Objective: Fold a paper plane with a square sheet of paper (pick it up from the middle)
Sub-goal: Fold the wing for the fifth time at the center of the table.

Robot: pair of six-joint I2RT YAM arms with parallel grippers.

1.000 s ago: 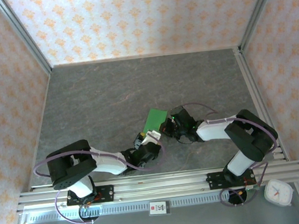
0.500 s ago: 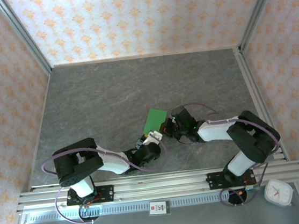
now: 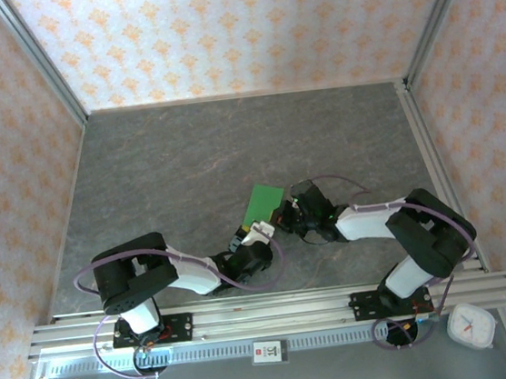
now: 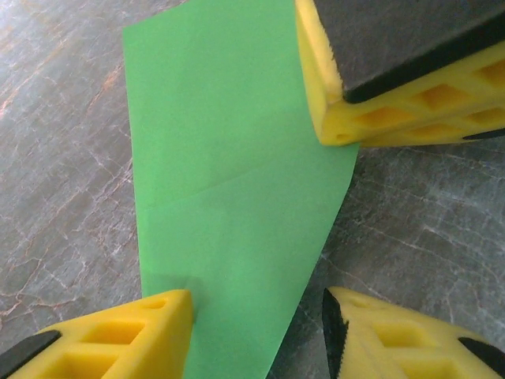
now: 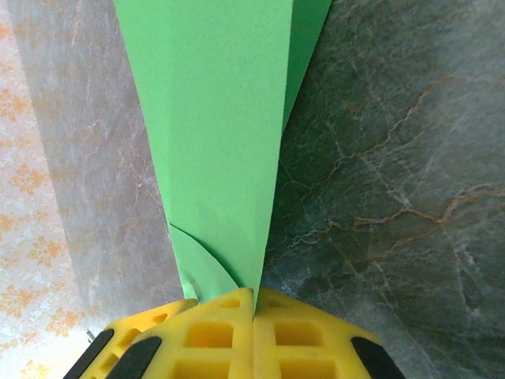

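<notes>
Green paper sheet (image 4: 229,158) — folded, clamped in right pincer (image 5: 254,294), left pincer (image 4: 256,320) agape

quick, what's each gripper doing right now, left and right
left gripper: open, jaws apart with the green paper between them, not clamped
right gripper: closed, holding the green paper

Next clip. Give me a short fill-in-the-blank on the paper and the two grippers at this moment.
1. The sheet of paper above the grey table is bright ___ in colour.
2. The right gripper is ___ on the paper's edge.
3. The left gripper has its jaws ___, with the paper's near end between them.
Missing words: green; shut; open.
</notes>
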